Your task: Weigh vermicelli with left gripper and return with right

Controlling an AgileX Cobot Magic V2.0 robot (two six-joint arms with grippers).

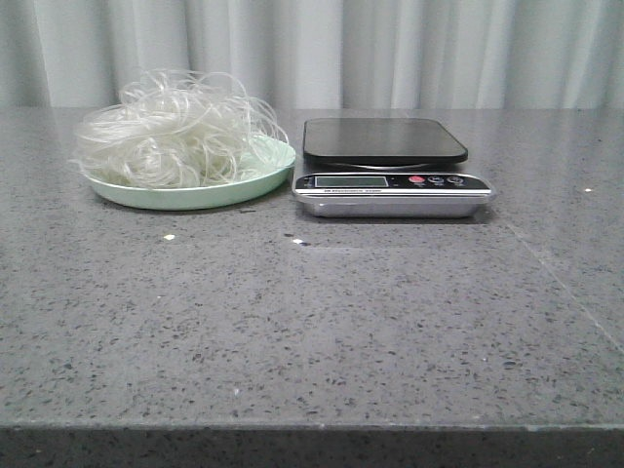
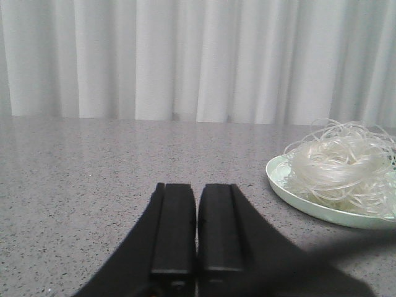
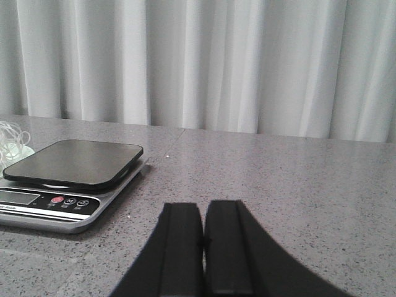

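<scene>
White, fluffy vermicelli [image 1: 180, 129] looks light, soft and springy; pinch deep in the middle. Left end effector [image 2: 197, 229] and right end effector [image 3: 203, 241] are both pressed together.

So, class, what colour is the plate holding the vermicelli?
Pale green; the plate under the vermicelli shows best in the front view.

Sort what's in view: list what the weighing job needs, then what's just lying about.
Needed: vermicelli, plate under it, scale with its bare platform, left pincer, right pincer, both shut and holding nothing.

Lying about: small white specks on the table.
</scene>
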